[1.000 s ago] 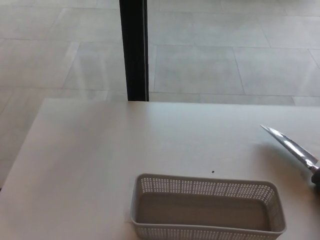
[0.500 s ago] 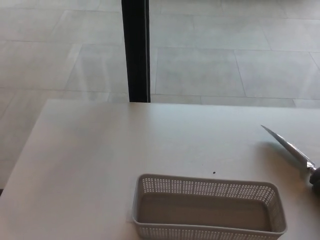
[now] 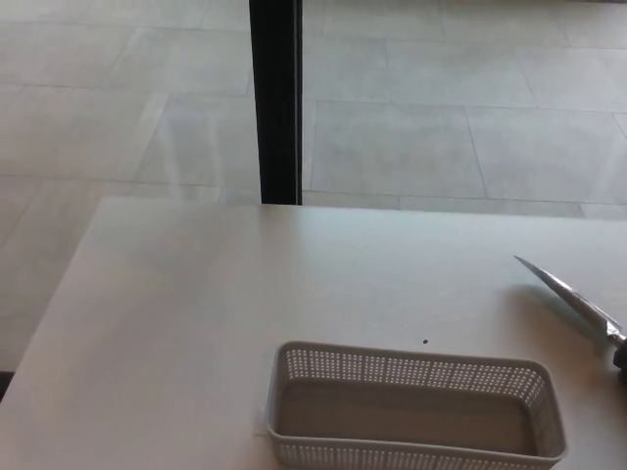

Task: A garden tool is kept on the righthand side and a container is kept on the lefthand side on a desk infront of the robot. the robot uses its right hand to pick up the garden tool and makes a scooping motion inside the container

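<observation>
- You are looking down at a tiled floor [image 3: 470,117] filling the upper part of the frame; its pale grey slabs are split by thin joints, and a soft glare lies on them left of centre.
- Below it the white desk [image 3: 245,294] takes up the lower half; its far edge runs across the middle of the frame and its left edge slants down toward the lower left corner.
- A black post [image 3: 276,98] stands upright from the top edge down to the far edge of the desk, a little left of centre.
- The container [image 3: 416,406] sits at the bottom of the frame, right of centre, resting on the desk; it is a pale grey rectangular basket with small holes round its upper wall, and you can see nothing inside it; its near wall is cut off by the bottom edge.
- The garden tool [image 3: 573,299] shows at the right edge, apart from the container; you see a narrow shiny metal blade pointing toward the upper left, with a dark handle end just at the frame edge.
- A tiny dark speck [image 3: 424,342] lies on the desk just behind the container.
- Neither hand appears anywhere in your view, so you cannot tell whether either is released, clenched or grasping.
</observation>
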You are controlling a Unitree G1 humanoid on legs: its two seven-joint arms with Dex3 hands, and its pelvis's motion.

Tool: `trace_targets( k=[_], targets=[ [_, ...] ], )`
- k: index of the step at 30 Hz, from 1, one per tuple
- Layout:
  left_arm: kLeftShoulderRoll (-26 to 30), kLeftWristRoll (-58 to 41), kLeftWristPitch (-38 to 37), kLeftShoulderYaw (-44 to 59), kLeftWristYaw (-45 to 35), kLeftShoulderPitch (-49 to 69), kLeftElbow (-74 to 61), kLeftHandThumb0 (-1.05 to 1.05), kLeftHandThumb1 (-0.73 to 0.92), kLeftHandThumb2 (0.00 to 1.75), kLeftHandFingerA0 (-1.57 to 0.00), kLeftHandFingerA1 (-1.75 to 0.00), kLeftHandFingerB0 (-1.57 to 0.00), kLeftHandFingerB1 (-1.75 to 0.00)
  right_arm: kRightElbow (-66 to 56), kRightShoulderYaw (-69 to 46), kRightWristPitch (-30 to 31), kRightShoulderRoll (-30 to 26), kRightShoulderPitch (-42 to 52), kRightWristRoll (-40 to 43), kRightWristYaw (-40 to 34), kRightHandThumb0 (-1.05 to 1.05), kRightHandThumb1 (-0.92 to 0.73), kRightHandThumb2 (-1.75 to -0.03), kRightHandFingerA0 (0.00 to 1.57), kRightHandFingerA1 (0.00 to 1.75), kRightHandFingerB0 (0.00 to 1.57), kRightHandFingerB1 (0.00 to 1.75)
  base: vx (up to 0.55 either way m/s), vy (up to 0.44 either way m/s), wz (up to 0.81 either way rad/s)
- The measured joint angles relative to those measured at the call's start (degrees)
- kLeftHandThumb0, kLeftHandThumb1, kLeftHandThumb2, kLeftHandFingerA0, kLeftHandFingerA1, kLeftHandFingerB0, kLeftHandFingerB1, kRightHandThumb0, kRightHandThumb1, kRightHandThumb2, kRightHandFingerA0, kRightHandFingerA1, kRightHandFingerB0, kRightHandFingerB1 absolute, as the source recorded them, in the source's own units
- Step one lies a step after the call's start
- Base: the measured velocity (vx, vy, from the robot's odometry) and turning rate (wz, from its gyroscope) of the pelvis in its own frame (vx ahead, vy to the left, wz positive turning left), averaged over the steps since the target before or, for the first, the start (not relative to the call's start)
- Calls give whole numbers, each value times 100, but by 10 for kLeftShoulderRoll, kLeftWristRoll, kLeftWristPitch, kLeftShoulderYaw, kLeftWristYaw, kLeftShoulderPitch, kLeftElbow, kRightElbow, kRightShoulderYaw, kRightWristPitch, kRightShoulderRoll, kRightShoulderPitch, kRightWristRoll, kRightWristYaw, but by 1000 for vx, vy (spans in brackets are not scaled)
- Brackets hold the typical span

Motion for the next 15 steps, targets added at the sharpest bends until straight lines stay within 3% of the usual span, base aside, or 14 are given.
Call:
trace_targets(
  k=[2, 3, 4, 7, 8, 13, 14, 15],
  targets=[
    [0, 0, 0, -1, 0, -1, 0, -55, 66, 60, -50, -61, -47, -47, -4, 4, 0, -2, 1, -10, -9, -39, -60, -61, 81, 144, 73, 49, 0, 0, 0],
    [0, 0, 0, -1, 0, -1, 0, -56, 67, 60, -49, -61, -46, -46, -5, 4, 0, -2, 2, -14, -14, -36, -69, -62, 76, 136, 55, 48, 0, 0, 0],
    [0, 0, 0, -1, -1, -1, 0, -57, 67, 60, -48, -60, -46, -45, -6, 2, 0, -2, 4, -17, -22, -34, -74, -62, 72, 121, 51, 47, 0, 0, 0],
    [0, 0, 0, -1, -2, -2, -1, -57, 64, 59, -48, -60, -44, -45, -10, -7, -8, -5, 15, -20, -49, -37, -82, -64, 72, 119, 58, 47, 0, 0, 0],
    [0, 0, 0, 0, -2, -2, 0, -57, 65, 60, -48, -62, -45, -46, -10, -10, -10, -6, 17, -20, -54, -34, -79, -66, 75, 132, 64, 52, 0, 0, 0],
    [0, 0, 0, -1, -3, -3, 0, -55, 66, 60, -51, -58, -48, -44, -14, -36, -34, -11, 43, -20, -106, -33, -83, -68, 78, 136, 63, 54, 0, 0, 0],
    [0, 0, 0, -1, -3, -3, 0, -54, 65, 59, -48, -60, -46, -46, -15, -41, -42, -13, 51, -20, -117, -33, -82, -69, 79, 136, 62, 48, 0, 0, 0],
    [0, 0, 0, -1, -3, -3, 0, -56, 67, 60, -45, -58, -44, -44, -15, -45, -47, -15, 55, -19, -123, -31, -77, -70, 81, 140, 73, 79, 0, 0, 0]
  ],
)
